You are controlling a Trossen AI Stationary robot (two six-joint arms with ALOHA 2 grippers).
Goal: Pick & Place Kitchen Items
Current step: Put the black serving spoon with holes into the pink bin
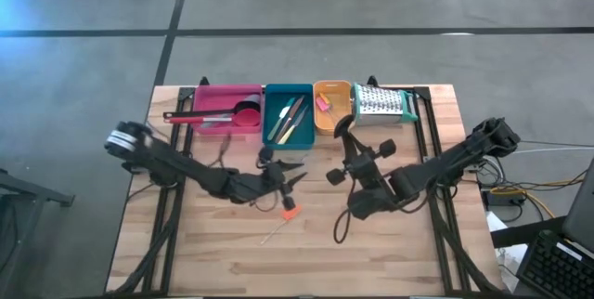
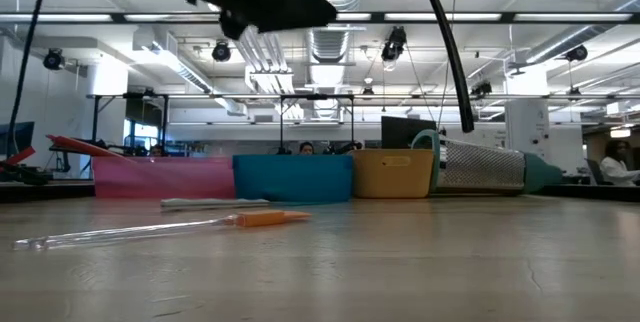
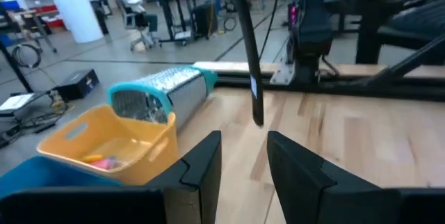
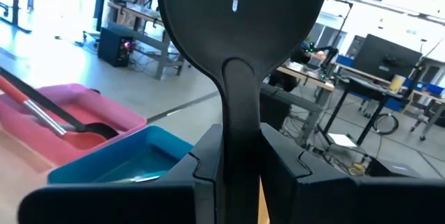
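Black slotted turner [image 4: 240, 50] stands pinched between the right fingers [image 4: 208, 165]; left fingers [image 3: 201, 165] apparently spread, empty.

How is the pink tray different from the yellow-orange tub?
The pink rectangular tray is long and holds big utensils, including a red-handled one; the yellow-orange plastic tub is shorter and holds only small pieces. The pink tray sits at the row's left end; the tub sits beside the metal grater. Both stand along the table's far edge.

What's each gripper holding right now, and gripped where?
The right gripper is shut on the black slotted turner, clamped on its handle just below the blade. The left gripper is open with nothing between its fingers.
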